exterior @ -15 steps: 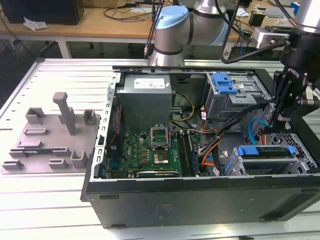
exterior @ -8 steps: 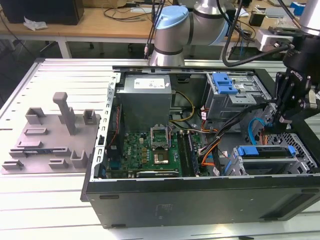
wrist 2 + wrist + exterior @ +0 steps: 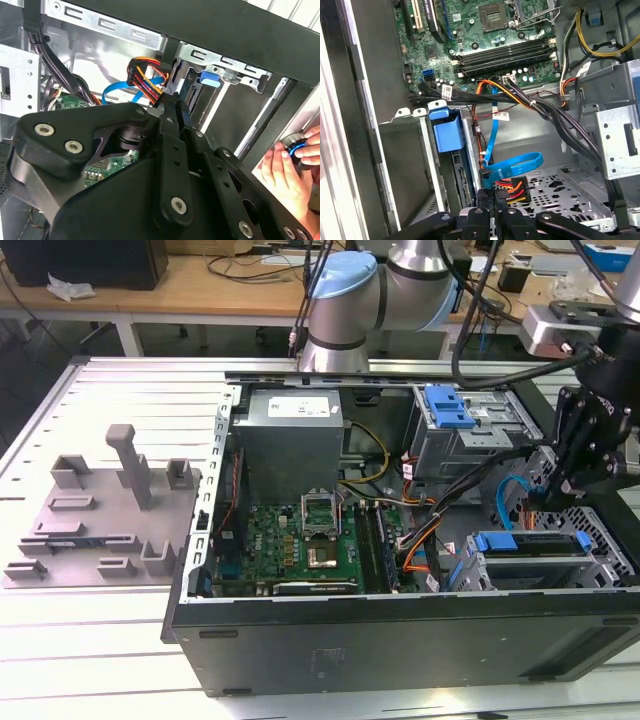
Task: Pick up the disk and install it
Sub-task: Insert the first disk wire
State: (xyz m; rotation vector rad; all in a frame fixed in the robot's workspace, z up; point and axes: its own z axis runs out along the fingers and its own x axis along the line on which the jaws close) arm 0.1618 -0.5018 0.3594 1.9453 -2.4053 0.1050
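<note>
Exterior view: find the disk (image 3: 530, 542) lying in the drive cage (image 3: 610, 562) at the corner of the case (image 3: 400, 640) on the exterior view's right, blue rail up, apparently slid in. Note the gripper (image 3: 562, 495) just above it, fingers pinched nearly together on nothing visible. Expect trouble from the orange-and-red power cables (image 3: 510, 186) and blue data cable (image 3: 512, 162) just beside the fingertips in the first wrist view: likely to snag or pull loose. Suspect a half-seated disk too, should its rails bind.

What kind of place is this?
Likely a robotics lab or test workshop: a robot arm reaches over an open computer case on a slotted metal table, with cable-strewn wooden benches behind.
</note>
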